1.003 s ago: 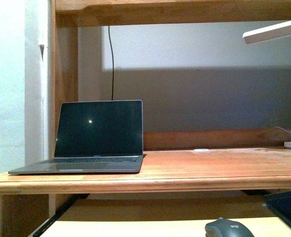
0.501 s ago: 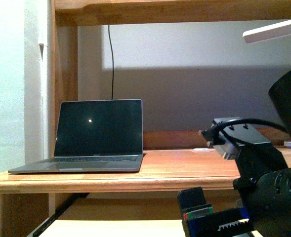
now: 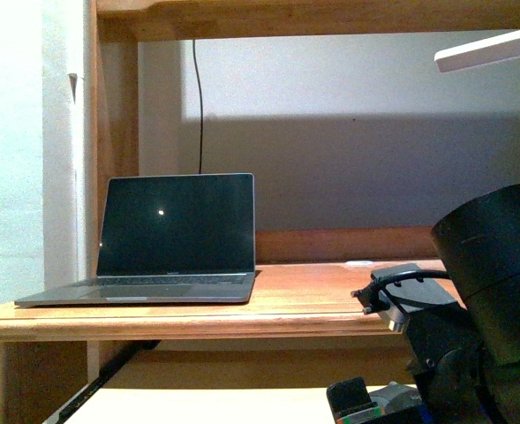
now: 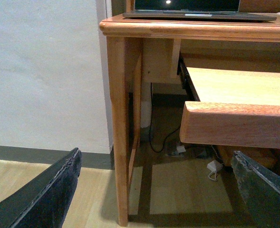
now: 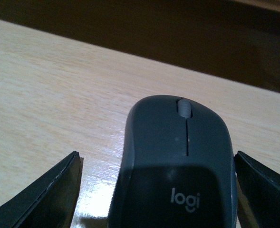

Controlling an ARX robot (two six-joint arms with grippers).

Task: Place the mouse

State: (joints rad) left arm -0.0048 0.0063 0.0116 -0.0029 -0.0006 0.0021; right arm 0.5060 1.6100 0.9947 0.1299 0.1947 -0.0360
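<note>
The only word that can be read is "logi", in pale letters on the back of the mouse (image 5: pixel 178 161), which is dark grey with a lighter scroll wheel. It lies on a pale wooden lower surface (image 5: pixel 44 85), between the two dark fingers (image 5: pixel 49 194) of the right pincer (image 5: pixel 156 154). This pincer is spread wide, and its fingers stand at both sides of the mouse without pressing it. In the front view a white wall (image 3: pixel 12 177) is at 9 o'clock. Next to it, at about 8 o'clock, the laptop (image 3: pixel 176 238) stands opened with a dark screen on the reddish-brown upper surface (image 3: pixel 312 305). A thin black cable (image 3: pixel 199 106) hangs down the grey back wall at 11 o'clock. A white lamp head (image 3: pixel 489 49) comes in at 2 o'clock. The black right arm (image 3: pixel 489 300) fills the corner at 4 o'clock, and only part of the mouse can be made out in this view. The left pincer (image 4: pixel 155 153) is also spread wide and holds nothing. Its camera faces a leg (image 4: pixel 118 128) of the upper surface and the floor (image 4: pixel 178 190).
</note>
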